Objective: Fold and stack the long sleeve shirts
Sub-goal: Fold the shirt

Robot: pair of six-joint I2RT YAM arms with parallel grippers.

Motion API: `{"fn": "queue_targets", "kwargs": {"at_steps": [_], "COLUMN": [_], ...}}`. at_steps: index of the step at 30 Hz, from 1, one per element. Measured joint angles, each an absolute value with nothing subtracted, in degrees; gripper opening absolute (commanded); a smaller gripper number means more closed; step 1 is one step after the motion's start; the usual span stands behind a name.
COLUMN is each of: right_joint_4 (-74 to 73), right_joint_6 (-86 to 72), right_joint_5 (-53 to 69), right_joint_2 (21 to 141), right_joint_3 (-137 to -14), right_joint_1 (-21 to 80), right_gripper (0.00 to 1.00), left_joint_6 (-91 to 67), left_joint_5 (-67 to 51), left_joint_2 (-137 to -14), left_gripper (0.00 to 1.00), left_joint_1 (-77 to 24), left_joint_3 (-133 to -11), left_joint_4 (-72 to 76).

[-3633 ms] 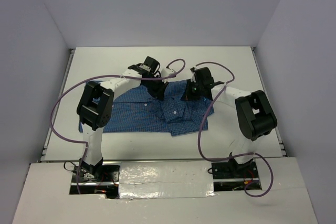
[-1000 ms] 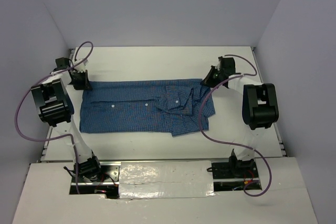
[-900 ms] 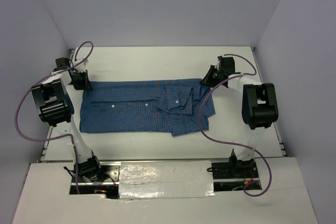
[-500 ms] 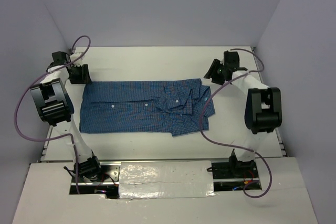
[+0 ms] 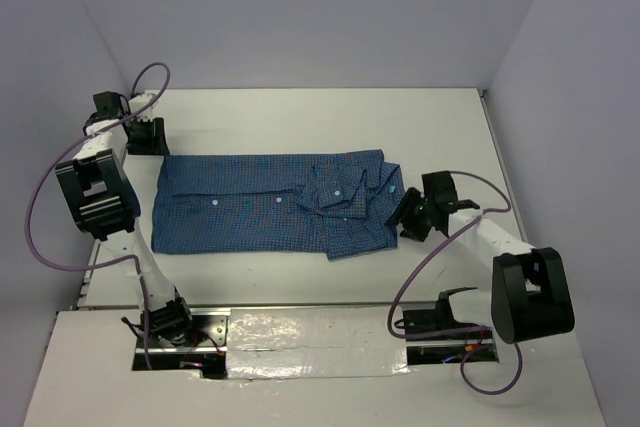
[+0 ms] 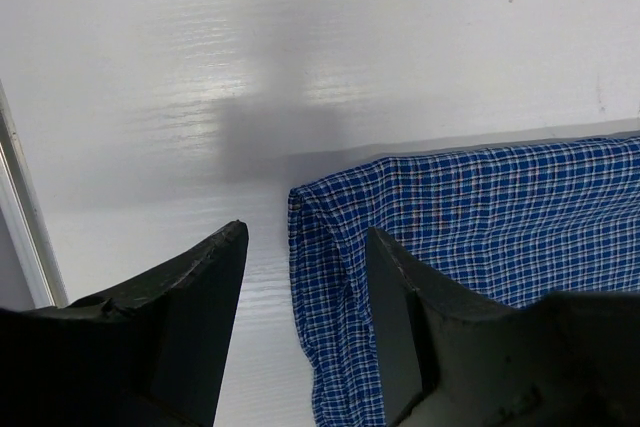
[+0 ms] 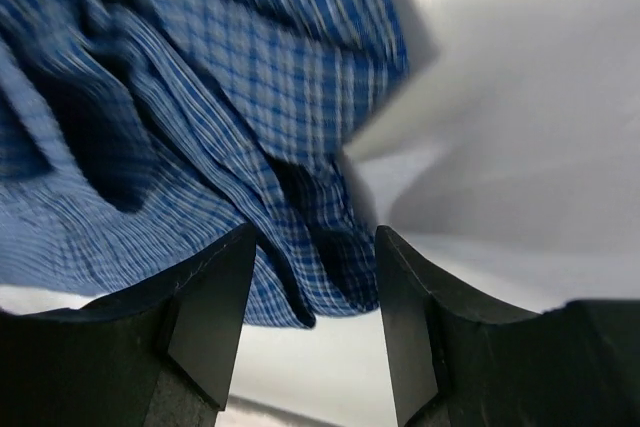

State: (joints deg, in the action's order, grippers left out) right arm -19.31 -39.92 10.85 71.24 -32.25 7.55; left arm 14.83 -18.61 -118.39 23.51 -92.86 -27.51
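The long sleeve shirt (image 5: 250, 209), blue and finely checked, lies flat and wide across the white table (image 5: 310, 117), with a bunched fold and collar (image 5: 345, 192) near its right end. My left gripper (image 5: 147, 139) hovers open at the shirt's far left corner. In the left wrist view that corner (image 6: 470, 217) lies below the spread fingers of the left gripper (image 6: 305, 245), apart from both. My right gripper (image 5: 403, 217) stands open at the shirt's right edge. The blurred right wrist view shows rumpled cloth (image 7: 200, 97) just ahead of the right gripper (image 7: 312, 242), nothing pinched.
Grey walls close in the table on three sides. A metal rail (image 6: 15, 217) marks the table's left edge close to my left gripper. Purple cables (image 5: 420, 267) loop from both arms. Bare white table lies beyond and to the right of the shirt.
Both grippers opened and let go of the shirt's far corners. The left one drew back slightly. The right arm swung from the far right corner toward me, down to the shirt's right edge.
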Motion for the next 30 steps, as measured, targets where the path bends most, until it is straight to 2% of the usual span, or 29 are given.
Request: {"fn": "queue_targets", "kwargs": {"at_steps": [4, 5, 7, 8, 9, 13, 17, 19, 20, 23, 25, 27, 30], "right_joint_4": [-18.31, -17.72, -16.32, -15.90, -15.64, -16.71, -20.12, -22.20, -23.70, -28.27, -30.74, -34.02, -36.36], "right_joint_6": [-42.76, -43.24, -44.16, -44.53, -44.88, -44.14, -40.58, -38.61, -37.45, -34.26, -32.86, -32.25, -32.12], "right_joint_5": [12.40, 12.45, 12.36, 12.49, 12.64, 12.29, 10.04, 9.19, 8.80, 8.05, 7.42, 7.07, 7.07], "right_joint_2": [71.99, 72.31, 73.89, 74.98, 75.90, 82.15, 95.37, 103.18, 107.55, 121.86, 130.08, 135.81, 137.47], "right_joint_3": [-29.85, -29.82, -29.80, -29.82, -30.06, -35.57, -50.76, -61.69, -68.03, -91.57, -106.54, -117.95, -122.76], "right_joint_1": [10.39, 10.83, 11.31, 11.35, 11.16, 8.49, 4.14, 2.90, 2.57, 2.04, 1.87, 1.54, 0.64], "right_gripper": [0.54, 0.39, 0.20, 0.05, 0.01, 0.00, 0.00, 0.06, 0.21, 0.52, 0.59, 0.61, 0.64], "left_joint_6": [14.83, 14.83, 14.87, 14.87, 14.92, 15.22, 16.62, 17.32, 17.82, 19.51, 21.04, 22.61, 24.97], "left_joint_5": [-18.15, -18.00, -17.56, -17.17, -16.75, -16.08, -15.44, -15.38, -15.44, -16.25, -16.97, -17.28, -17.67], "left_joint_2": [-118.43, -118.43, -118.43, -118.43, -118.43, -118.10, -116.49, -115.18, -114.43, -111.81, -110.26, -108.73, -107.07], "left_gripper": [0.63, 0.63, 0.63, 0.63, 0.63, 0.64, 0.64, 0.64, 0.64, 0.63, 0.63, 0.64, 0.64], "left_joint_1": [23.51, 23.51, 23.51, 23.51, 23.51, 23.70, 24.12, 24.23, 24.25, 24.27, 24.12, 23.68, 22.24], "left_joint_3": [-92.90, -92.90, -92.90, -92.90, -92.90, -92.82, -92.62, -92.51, -92.42, -91.48, -90.54, -88.55, -84.71], "left_joint_4": [-27.64, -27.68, -27.88, -28.10, -28.27, -29.10, -30.76, -31.55, -31.92, -33.21, -34.30, -35.22, -36.99]}}
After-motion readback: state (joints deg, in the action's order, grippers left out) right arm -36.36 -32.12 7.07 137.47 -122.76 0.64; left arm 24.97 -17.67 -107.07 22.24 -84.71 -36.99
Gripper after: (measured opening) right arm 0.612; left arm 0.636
